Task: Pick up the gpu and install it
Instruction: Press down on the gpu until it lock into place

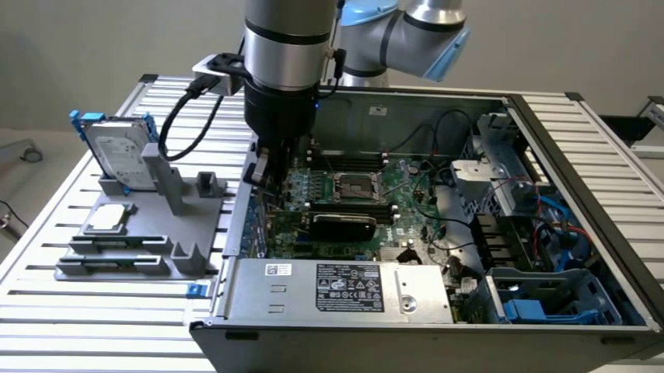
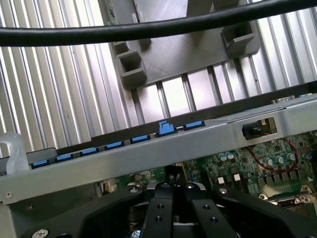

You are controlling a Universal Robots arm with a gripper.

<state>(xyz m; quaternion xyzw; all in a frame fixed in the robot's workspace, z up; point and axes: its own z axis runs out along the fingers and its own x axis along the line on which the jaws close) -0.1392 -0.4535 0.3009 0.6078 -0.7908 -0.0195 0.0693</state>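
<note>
Left of the case (image 1: 581, 179), on the ribbed bench (image 1: 42, 311), we see a grey fixture (image 1: 124, 260). A drive (image 1: 114, 151) in a blue frame stands upright at the fixture's far end, and a small silver unit (image 1: 109, 219) lies flat on it. The fixture's upright slots nearest the case hold nothing.

The arm comes down just inside the case's left wall, and the gripper (image 1: 261, 175) hangs low over the left edge of the motherboard (image 1: 415, 202). In the wrist view the gripper (image 2: 173, 191) has its fingers (image 2: 158, 210) drawn in close to one another. A thin dark sliver shows at their tips, and we cannot make out what it is, or whether it is anything more than the finger ends. Beyond the tips, that view shows the case's metal rear rail with a row of blue clips (image 2: 166, 128), and a black cable (image 2: 148, 27) crosses over the bench behind it.

Further into the case, right of the gripper and apart from it, stands the gpu (image 1: 343, 225) (the card with the black rounded shroud). It sits on the motherboard just in front of the bare processor socket (image 1: 353, 186). A silver power supply (image 1: 343, 287) fills the case's near edge, in front of the gpu. The right part of the case holds metal bays and blue brackets (image 1: 524, 311).
</note>
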